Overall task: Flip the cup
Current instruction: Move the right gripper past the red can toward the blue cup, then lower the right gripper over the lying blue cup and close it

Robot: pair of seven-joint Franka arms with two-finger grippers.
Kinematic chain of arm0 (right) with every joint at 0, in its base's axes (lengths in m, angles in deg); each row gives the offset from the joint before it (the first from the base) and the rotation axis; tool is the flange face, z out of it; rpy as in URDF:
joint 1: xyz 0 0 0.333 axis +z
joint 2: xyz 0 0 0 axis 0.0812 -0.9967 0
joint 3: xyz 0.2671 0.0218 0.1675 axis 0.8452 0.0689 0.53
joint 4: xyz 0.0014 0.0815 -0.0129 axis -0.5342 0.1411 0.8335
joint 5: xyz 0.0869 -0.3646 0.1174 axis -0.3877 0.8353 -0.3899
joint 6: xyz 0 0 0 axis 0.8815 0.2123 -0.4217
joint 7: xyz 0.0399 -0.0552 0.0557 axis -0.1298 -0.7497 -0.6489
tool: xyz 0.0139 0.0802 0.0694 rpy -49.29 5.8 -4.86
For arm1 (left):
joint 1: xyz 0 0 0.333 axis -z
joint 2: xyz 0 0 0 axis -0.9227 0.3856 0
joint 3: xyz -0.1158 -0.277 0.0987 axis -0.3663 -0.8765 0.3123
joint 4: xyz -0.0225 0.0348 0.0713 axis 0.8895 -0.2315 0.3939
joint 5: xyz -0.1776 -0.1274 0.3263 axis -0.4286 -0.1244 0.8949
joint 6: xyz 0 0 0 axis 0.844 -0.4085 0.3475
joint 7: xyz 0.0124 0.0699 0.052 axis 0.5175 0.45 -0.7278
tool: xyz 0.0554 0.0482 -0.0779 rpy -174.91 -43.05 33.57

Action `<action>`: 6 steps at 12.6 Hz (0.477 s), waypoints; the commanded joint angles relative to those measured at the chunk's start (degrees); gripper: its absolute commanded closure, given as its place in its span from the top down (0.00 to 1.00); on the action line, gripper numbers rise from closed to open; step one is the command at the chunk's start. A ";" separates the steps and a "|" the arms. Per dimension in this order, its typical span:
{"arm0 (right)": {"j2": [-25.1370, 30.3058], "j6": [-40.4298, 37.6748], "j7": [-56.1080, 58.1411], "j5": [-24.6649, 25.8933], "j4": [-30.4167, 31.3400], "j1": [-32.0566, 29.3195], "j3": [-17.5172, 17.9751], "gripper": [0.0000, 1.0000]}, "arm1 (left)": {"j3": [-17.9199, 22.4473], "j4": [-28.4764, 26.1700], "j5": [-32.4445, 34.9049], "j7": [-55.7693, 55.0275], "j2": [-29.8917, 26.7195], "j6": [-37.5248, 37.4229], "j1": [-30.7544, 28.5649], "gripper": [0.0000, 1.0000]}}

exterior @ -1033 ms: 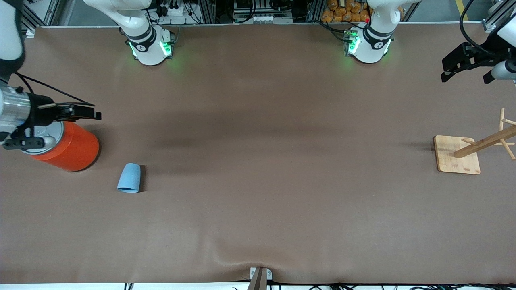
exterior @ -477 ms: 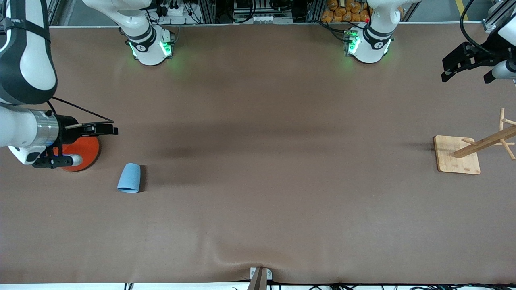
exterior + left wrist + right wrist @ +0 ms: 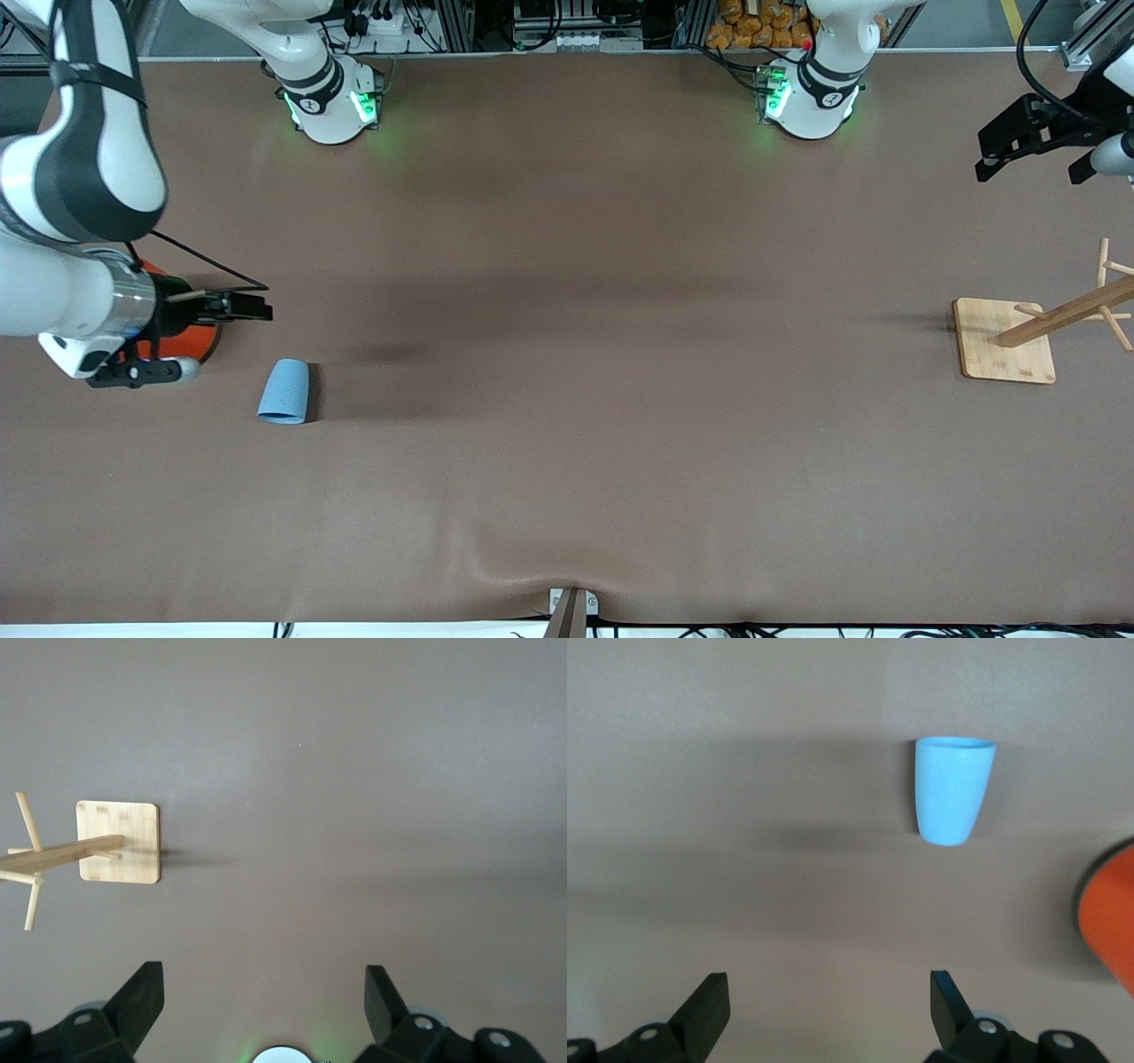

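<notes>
The brown table point(image 3: 567, 354) is spanned by two arms, whose bases are seen along its edge farthest from the front camera. One wooden rack point(image 3: 1045, 332) is set on its square base toward the left arm's end, well apart from everything else, probably as a stand unrelated to this step. One orange can point(image 3: 199, 341) is stood toward the right arm's end and is mostly covered by the right arm. One cup point(image 3: 284, 391) is found on the table near the can and slightly nearer to the front camera; it is laid on its side or tipped, which cannot be told for certain, and is touched by nothing.

The right gripper point(image 3: 252, 307) is held above the table just beside the can, near the cup, with its jaws spread wide and nothing between them, apparently in readiness for an approach to the cup. The left gripper point(image 3: 1019, 146) is kept waiting over the table's edge at the left arm's end, jaws likewise spread and empty.
</notes>
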 commanded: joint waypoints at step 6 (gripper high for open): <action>-4.37 22.27 -0.55 6.27 14.83 -0.82 -0.45 1.00 | -3.27 -0.58 -0.65 -0.32 -0.17 1.24 0.12 1.00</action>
